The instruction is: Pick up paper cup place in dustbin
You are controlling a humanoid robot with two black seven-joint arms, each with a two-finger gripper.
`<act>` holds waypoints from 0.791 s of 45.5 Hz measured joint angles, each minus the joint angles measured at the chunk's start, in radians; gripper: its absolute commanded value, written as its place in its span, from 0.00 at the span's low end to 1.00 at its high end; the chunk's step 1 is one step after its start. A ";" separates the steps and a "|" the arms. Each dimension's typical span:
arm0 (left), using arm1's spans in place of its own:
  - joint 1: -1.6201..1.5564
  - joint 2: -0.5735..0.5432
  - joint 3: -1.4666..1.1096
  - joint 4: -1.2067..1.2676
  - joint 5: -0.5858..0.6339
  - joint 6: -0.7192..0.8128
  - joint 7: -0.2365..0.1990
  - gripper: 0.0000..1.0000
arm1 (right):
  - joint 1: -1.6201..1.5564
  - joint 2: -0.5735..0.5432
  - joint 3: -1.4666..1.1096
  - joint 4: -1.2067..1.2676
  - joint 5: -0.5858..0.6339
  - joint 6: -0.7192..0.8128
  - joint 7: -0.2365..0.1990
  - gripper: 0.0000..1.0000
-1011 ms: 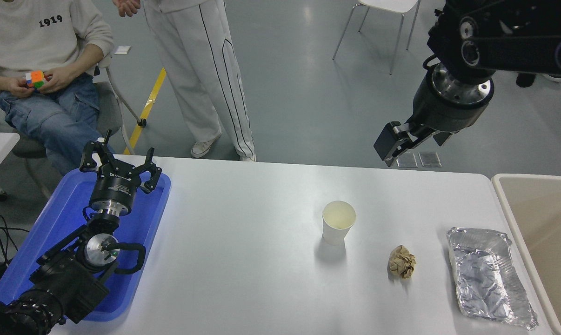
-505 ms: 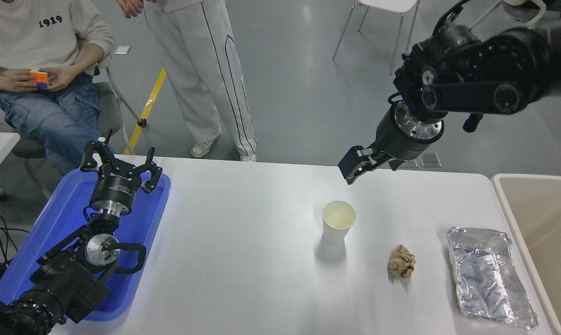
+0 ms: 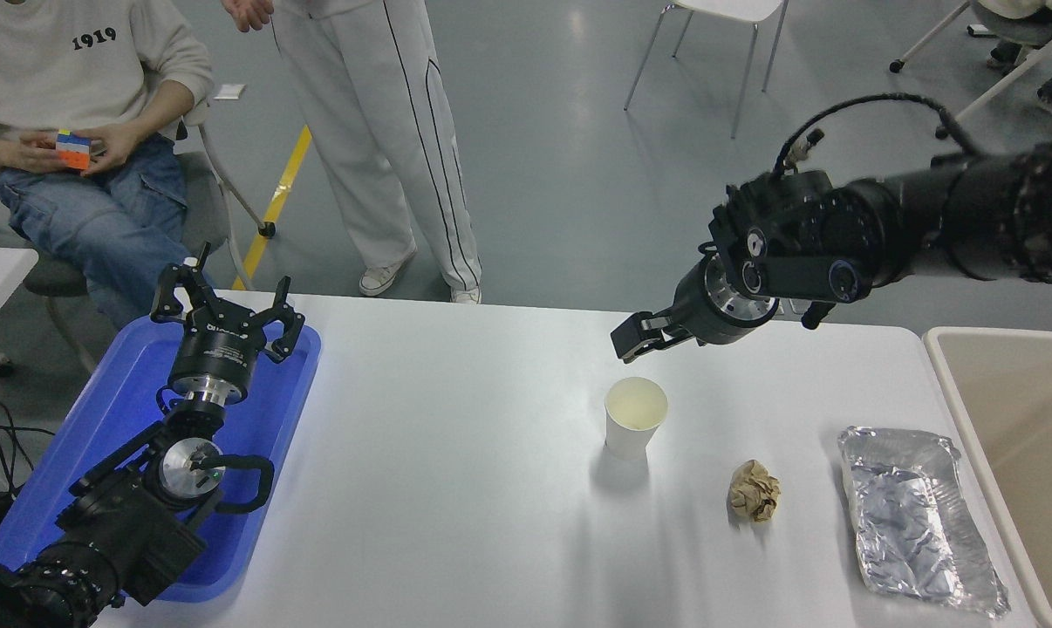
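The dustbin (image 3: 1006,419) is cut off by the right edge.

White surface (image 3: 456,488) with rounded corners. Paper cup (image 3: 635,416) stands upright on it, open end up, around the middle. Crumpled brown paper ball (image 3: 754,491) lies near the cup, to its right and a bit nearer the camera, not touching it. Crinkled foil container (image 3: 914,518) lies further right of the cup, past the ball, close to the surface's right edge. Blue tray (image 3: 112,410) sits far left of the cup, well apart, on the surface's left end, overhanging the edge.
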 measured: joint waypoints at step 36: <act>0.000 0.000 0.000 0.000 0.000 0.000 0.000 1.00 | -0.317 0.035 0.016 -0.206 0.018 -0.162 -0.001 0.56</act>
